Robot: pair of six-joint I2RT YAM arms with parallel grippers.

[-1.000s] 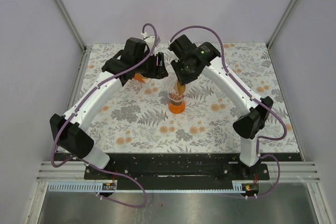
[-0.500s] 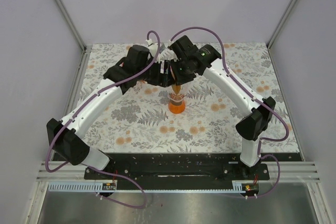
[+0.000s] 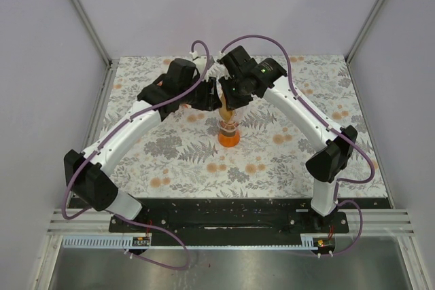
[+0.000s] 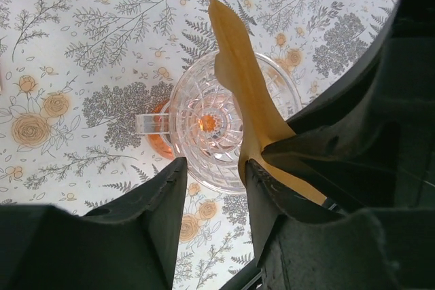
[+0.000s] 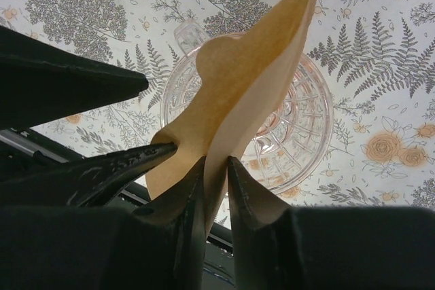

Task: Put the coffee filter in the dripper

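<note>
Paper this thin is light, limp and quick to crease, so you pinch the coffee filter point(image 5: 251, 79) by its folded edge between your right fingers point(image 5: 189, 198), over the dripper point(image 5: 306, 134) just beyond them, left fingers point(image 4: 160, 202) spread alongside.

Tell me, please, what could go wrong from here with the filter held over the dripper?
The coffee filter, pinched by the right gripper, is barely spread. Released like this, it might lie across the dripper instead of seating.
The open left gripper has one finger against the thin paper, so a push could crease or tear it.
Both grippers crowd the small dripper, and a bump may tip it.
</note>
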